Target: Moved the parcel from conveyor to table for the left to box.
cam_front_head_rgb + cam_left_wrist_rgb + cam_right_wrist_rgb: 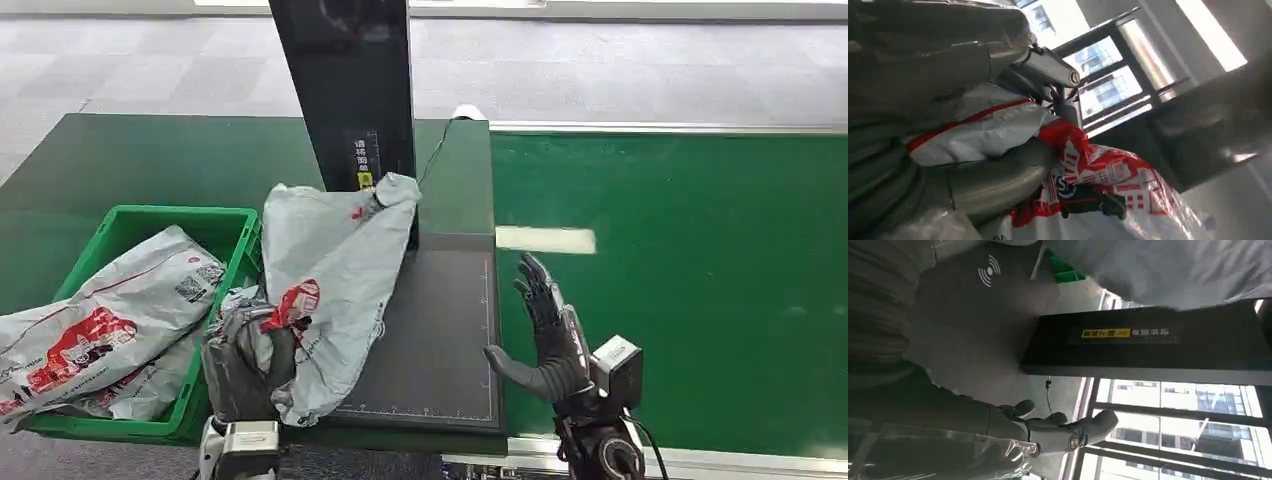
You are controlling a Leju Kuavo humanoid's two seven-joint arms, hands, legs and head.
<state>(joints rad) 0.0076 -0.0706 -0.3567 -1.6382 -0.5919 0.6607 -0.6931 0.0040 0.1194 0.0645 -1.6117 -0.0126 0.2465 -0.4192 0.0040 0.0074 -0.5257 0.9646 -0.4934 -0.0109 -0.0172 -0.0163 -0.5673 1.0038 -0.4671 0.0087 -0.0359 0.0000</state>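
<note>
Your left hand [243, 368] grips the crumpled grey plastic mailer parcel [335, 270] by its near edge, draped over the dark scanner pad [440, 340] beside the green plastic crate [135, 222], seemingly ready for boxing; your right hand [548, 340] hovers spread, holding nothing.

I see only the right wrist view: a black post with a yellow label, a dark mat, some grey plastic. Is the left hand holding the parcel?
Observer: Yes. The left hand grips the grey parcel at its lower end, above the dark mat.
Operator: Is anything already in the box?
Observer: The green crate left of the mat already holds another grey bag.
Operator: And my right hand?
Observer: The right hand is open and holds nothing, over the edge of the green conveyor.
</note>
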